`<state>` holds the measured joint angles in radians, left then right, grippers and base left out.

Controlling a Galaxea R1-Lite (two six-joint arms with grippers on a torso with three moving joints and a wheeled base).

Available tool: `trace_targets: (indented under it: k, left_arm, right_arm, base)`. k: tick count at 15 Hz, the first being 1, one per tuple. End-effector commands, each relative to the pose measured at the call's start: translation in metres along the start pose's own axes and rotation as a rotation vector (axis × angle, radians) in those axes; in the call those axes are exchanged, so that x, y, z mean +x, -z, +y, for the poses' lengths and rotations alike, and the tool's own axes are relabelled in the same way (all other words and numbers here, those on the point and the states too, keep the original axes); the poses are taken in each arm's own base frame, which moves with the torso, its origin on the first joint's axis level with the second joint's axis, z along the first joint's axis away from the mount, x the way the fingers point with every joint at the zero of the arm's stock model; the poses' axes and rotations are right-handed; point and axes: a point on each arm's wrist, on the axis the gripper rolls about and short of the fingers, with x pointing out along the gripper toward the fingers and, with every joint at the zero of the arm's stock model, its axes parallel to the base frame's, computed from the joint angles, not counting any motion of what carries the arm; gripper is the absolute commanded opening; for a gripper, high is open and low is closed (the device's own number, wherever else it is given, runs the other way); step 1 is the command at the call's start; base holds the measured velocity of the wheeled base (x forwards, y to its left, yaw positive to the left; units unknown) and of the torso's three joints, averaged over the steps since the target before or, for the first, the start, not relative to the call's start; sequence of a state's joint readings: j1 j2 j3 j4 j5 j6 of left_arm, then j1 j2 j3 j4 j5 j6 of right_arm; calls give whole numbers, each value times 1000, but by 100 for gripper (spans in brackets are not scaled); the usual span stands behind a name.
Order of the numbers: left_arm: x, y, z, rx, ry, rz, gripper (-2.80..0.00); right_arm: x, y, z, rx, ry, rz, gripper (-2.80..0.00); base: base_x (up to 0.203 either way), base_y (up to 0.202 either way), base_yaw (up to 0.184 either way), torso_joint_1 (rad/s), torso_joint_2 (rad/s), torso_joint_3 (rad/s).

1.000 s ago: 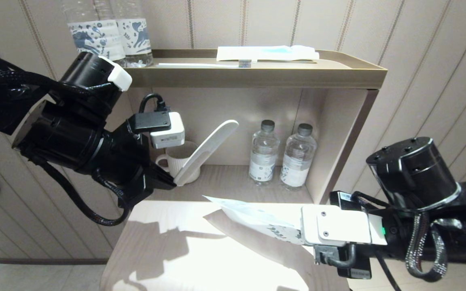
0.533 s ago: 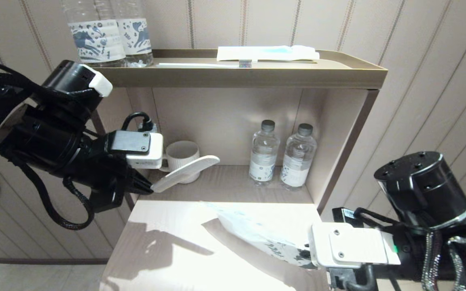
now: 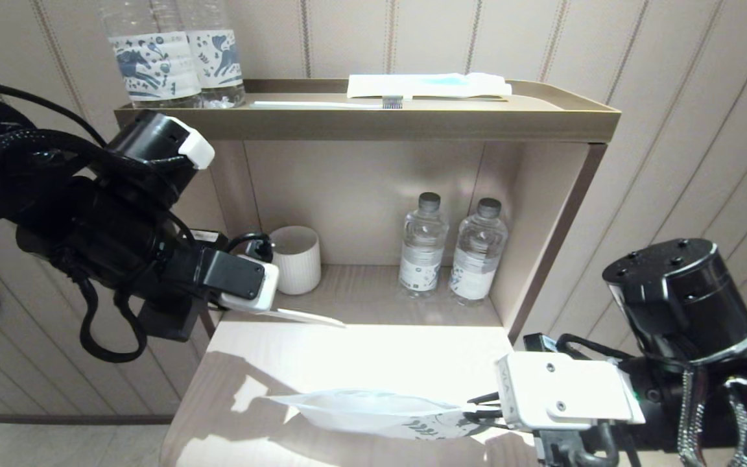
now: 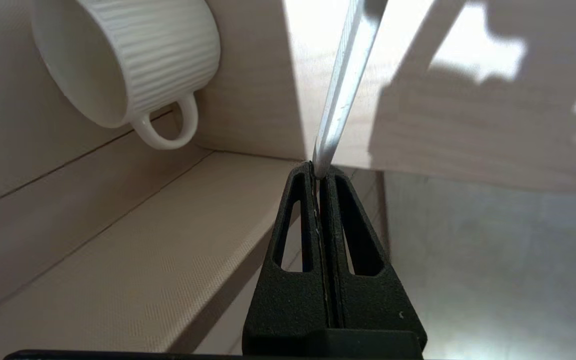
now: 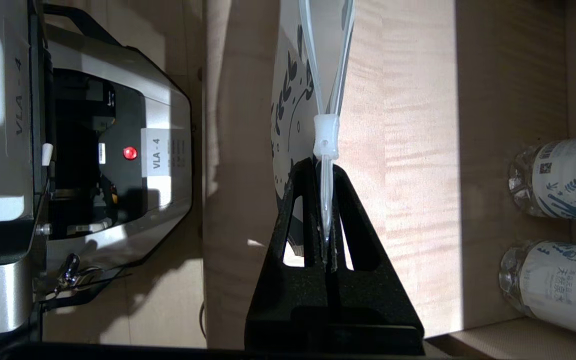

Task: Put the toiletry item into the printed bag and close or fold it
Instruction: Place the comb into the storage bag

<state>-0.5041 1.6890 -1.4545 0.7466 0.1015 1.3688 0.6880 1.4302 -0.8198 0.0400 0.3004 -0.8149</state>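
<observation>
Now printed bag [image 3: 373, 410]: flat, white, semi-translucent, dark leaf print.

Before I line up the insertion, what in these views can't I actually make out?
- What the flat white item is: head and left wrist views show it edge-on, its held end hidden inside the left gripper.
- Printed bag mouth: the right wrist view shows it parted beyond the slider, but the frame edge cuts it off.
- Bag's held corner: covered by the right gripper.
- Bottle labels: text too small.
</observation>
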Motion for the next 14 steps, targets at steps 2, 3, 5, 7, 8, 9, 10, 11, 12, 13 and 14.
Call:
trace_targets:
  k: [2,3,5,7,8,9,10,11,12,13,14]
  left_arm:
    - [13,-15,0,75,28,37,-280]
    - [17,-21,0,96,29,67,-280]
    - [23,-31,5,122,17,100,-280]
    - [24,-38,9,134,6,100,-280]
    - [21,-42,11,143,3,97,-280]
    - [18,-44,12,151,-2,113,-280]
    - [13,-46,15,153,-18,134,-280]
    - [10,-47,18,153,-27,143,-280]
    - [6,-48,22,150,-43,143,-280]
    - [2,-49,26,147,-64,146,-280]
    - [2,-50,28,150,-71,173,-280]
  right_arm:
    - [2,3,1,1,-21,-8,-280]
    - [2,4,1,3,-22,-10,-280]
    - [5,6,1,-4,-4,-31,-280]
    - [12,11,-3,-6,31,-49,-280]
    - [15,14,-7,-5,49,-53,-280]
    - [16,15,-11,-6,71,-58,-280]
    - [17,17,-16,-6,92,-60,-280]
    - [18,19,-18,-5,107,-60,-280]
    - [19,21,-22,-4,124,-60,-280]
    - [19,22,-25,-3,144,-65,-280]
    - [20,22,-28,-9,163,-75,-280]
  base:
    - [0,0,0,0,0,0]
    - [0,0,0,0,0,0]
    - [0,0,0,0,0,0]
    - [0,0,0,0,0,0]
    - [0,0,0,0,0,0]
    - [0,0,0,0,0,0]
    - [0,0,0,0,0,0]
    - [0,0,0,0,0,0]
    - [0,0,0,0,0,0]
    - [0,0,0,0,0,0]
    - [0,0,0,0,0,0]
